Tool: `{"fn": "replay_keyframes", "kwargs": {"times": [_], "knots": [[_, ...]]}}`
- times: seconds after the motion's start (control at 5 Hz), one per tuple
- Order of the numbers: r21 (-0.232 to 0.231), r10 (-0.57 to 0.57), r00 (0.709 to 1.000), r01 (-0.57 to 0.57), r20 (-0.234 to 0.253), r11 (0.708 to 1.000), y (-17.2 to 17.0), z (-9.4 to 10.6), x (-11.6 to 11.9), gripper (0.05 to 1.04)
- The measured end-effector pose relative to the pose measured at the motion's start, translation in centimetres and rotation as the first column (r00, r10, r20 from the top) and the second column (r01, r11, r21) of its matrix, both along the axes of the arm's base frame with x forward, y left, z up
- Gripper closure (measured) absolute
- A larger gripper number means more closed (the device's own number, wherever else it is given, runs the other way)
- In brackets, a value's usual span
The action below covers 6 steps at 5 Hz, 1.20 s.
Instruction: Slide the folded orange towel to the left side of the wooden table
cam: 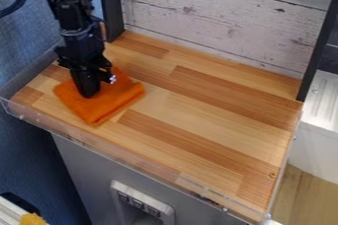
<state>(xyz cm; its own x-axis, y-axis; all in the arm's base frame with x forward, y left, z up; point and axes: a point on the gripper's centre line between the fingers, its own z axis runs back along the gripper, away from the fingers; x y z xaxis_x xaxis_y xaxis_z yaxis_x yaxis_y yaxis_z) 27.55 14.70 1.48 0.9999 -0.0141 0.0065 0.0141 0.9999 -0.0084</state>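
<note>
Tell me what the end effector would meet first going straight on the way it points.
The orange cloth, directly below the end effector; they may already touch, as depth is unclear here. The wooden tabletop under the cloth would likely come next.

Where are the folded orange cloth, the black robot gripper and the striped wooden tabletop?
Folded orange cloth (99,112): camera view, on its near part.
Black robot gripper (88,93): camera view, at its lower end.
Striped wooden tabletop (211,113): camera view, near its middle.
</note>
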Motion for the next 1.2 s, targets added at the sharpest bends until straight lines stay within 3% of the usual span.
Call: {"fn": "replay_keyframes", "kwargs": {"times": [0.2, 0.6, 0.8, 1.2], "knots": [[-0.015, 0.025, 1.0, -0.025, -0.011, 1.0, 0.5, 0.9, -0.7, 0.846], [0.003, 0.047, 0.999, -0.047, 0.011, 0.999, -1.6, 5.6, -0.7, 0.286], [0.02, 0.042, 0.999, -0.042, 0.011, 0.999, -3.8, 7.6, -1.1, 0.079], [0.036, 0.025, 1.0, -0.026, 0.016, 0.999, -8.6, 10.9, -1.6, 0.083]]}}
